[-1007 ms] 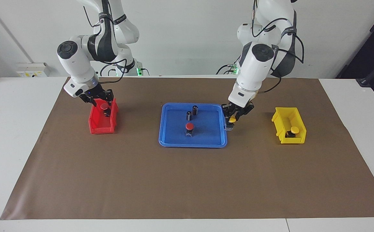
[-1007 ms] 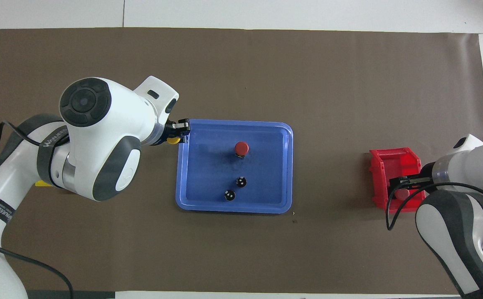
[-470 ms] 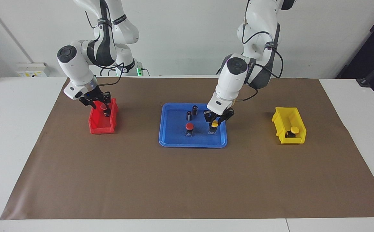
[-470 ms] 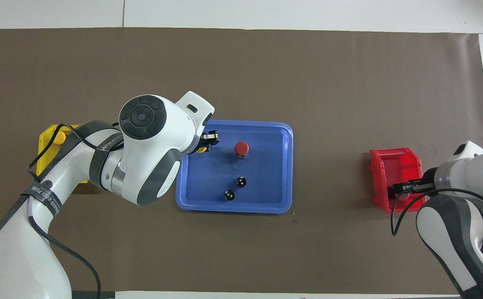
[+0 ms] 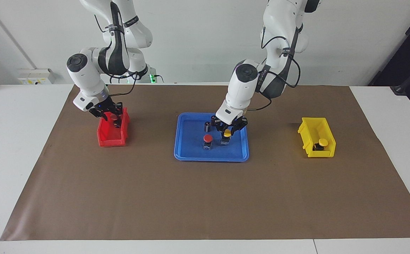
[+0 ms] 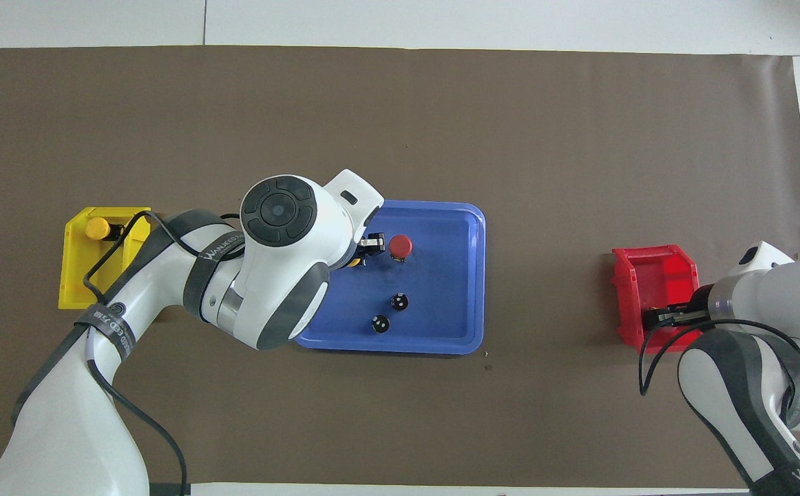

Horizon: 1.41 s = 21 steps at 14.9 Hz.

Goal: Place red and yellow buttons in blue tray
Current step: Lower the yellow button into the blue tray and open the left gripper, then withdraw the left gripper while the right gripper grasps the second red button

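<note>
— Since a second ago the left gripper has crossed the tray's rim and come in over its floor, carrying a yellow button. What has it got now?

— Its fingers are closed on that yellow button, low over the blue tray at the centre of the frame, just beside the red button standing there. Two dark cylinders stand slightly higher in the frame, close to the wrist.

— And the right gripper?

— At the upper left, over the red bin, closing on a second red button. The last yellow button sits in the yellow bin at the right edge of the mat.

— How should the drop go?

— I'd lower it straight until the base rests on the tray floor, keep a gap from the red one, then open and lift vertically so it isn't tipped. Whether it already touches, I can't tell.
</note>
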### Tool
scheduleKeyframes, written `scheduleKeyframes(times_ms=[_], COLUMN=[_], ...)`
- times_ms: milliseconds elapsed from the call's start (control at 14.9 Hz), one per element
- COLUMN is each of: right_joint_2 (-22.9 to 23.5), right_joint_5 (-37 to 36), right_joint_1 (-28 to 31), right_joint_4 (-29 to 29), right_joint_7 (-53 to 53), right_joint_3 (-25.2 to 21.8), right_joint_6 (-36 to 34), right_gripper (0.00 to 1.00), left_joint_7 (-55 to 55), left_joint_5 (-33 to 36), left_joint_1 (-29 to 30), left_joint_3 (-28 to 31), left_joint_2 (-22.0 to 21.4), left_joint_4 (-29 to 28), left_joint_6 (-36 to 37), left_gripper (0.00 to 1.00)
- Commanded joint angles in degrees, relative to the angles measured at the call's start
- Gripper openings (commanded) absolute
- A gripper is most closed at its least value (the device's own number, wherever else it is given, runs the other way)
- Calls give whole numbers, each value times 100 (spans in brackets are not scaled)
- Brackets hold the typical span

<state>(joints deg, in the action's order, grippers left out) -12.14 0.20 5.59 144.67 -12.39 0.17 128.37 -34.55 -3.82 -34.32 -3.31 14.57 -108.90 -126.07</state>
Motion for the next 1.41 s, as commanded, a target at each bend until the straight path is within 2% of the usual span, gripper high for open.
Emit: scheduleKeyframes(times_ms=[0,67,134,201,336,537,671,872,1074,1141,1208,1342], right_joint_2=[-96,-105,-105,-114,-105,-79,26,360,992,1194,1370,1564], right_joint_5=[121,121,121,121,121,121,112,24,15,24,33,111], right_joint_1=[48,48,48,48,48,39,65,109,-83,-406,-783,-1530], right_joint_4=[192,228,237,245,246,184,-174,-1393,-3080,-3503,-3838,-4147], right_joint_7=[-281,-281,-281,-281,-281,-290,-482,-668,-301,102,697,1945], right_joint_3=[26,26,26,26,26,35,26,18,105,114,114,123], right_joint_6=[109,109,118,127,127,136,-74,-1258,-2524,-2745,-2817,-2677], right_gripper=[58,58,56,53,45,24,22,22,22,22,22,22], left_joint_7=[-60,-60,-60,-78,-104,-235,-236,-140,544,694,1035,1974], left_joint_5=[92,100,92,92,92,92,83,109,338,381,469,461], left_joint_1=[-119,-119,-119,-119,-119,-101,-49,240,856,988,1198,1742], left_joint_3=[111,111,111,111,111,120,146,313,322,392,436,445], left_joint_2=[309,336,336,336,345,310,222,-242,-551,-682,-866,-1192], left_joint_4=[264,264,264,281,378,571,729,748,817,826,800,809], left_joint_6=[-102,-154,-163,-164,-67,230,564,1328,1909,2041,2112,2480], left_gripper=[2,4,17,42,58,70,79,99,100,100,100,100])
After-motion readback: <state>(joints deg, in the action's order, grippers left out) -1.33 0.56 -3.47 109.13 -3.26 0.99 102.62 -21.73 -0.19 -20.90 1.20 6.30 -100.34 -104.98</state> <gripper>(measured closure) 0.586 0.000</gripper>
